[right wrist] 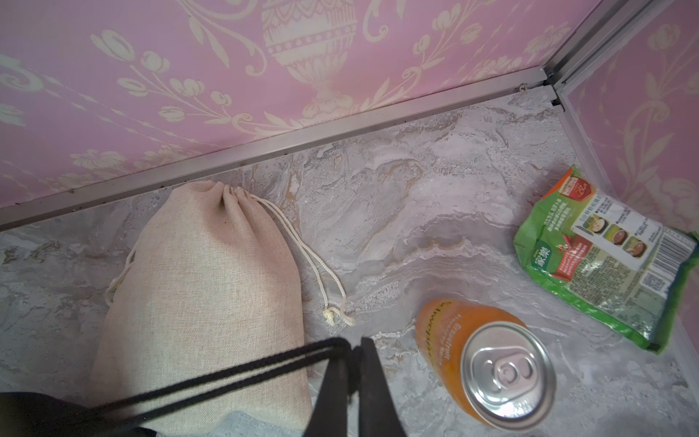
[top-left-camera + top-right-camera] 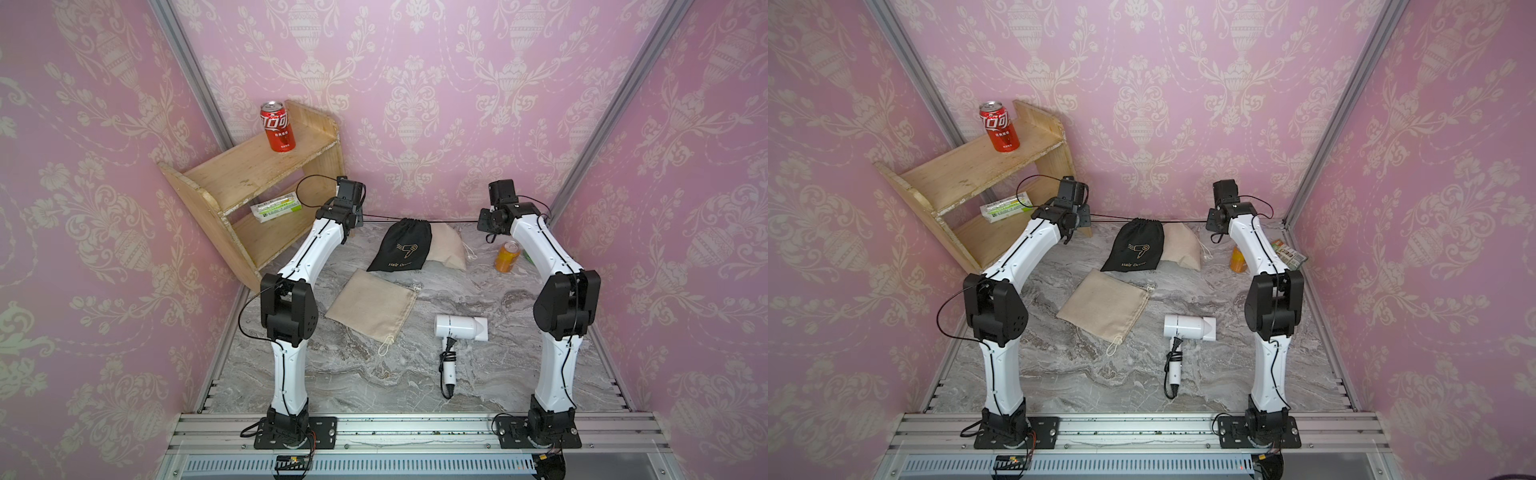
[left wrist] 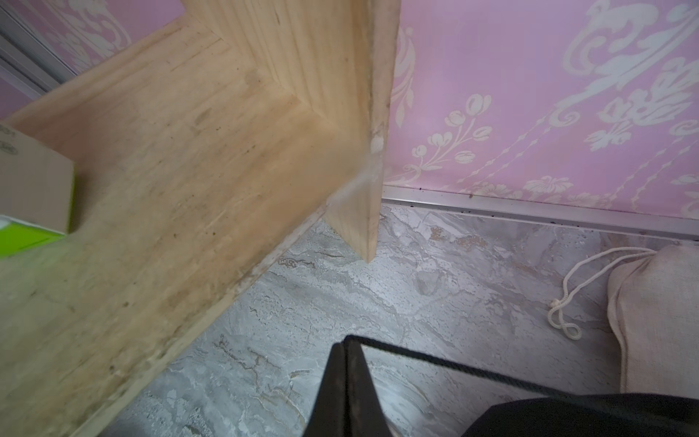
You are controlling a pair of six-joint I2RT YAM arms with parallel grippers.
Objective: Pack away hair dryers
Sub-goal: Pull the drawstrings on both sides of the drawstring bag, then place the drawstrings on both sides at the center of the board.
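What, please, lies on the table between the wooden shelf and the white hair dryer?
A flat beige drawstring pouch lies there, visible in both top views.

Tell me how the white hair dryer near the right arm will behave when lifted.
The white hair dryer looks like rigid plastic, so it should keep its shape. Its smooth shell may slip when squeezed. Its bundled cord lies loose beside it, so it will probably dangle and swing.

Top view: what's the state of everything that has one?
Black pouch, mouth gathered, drawstring taut.
Left gripper, shut on drawstring.
Right gripper, shut on drawstring.
Dryer, lying unpacked, cable bundled.
Near beige pouch, flat.
Far beige pouch, stuffed, cinched.
Orange can, upright, sealed.
Red can, upright.
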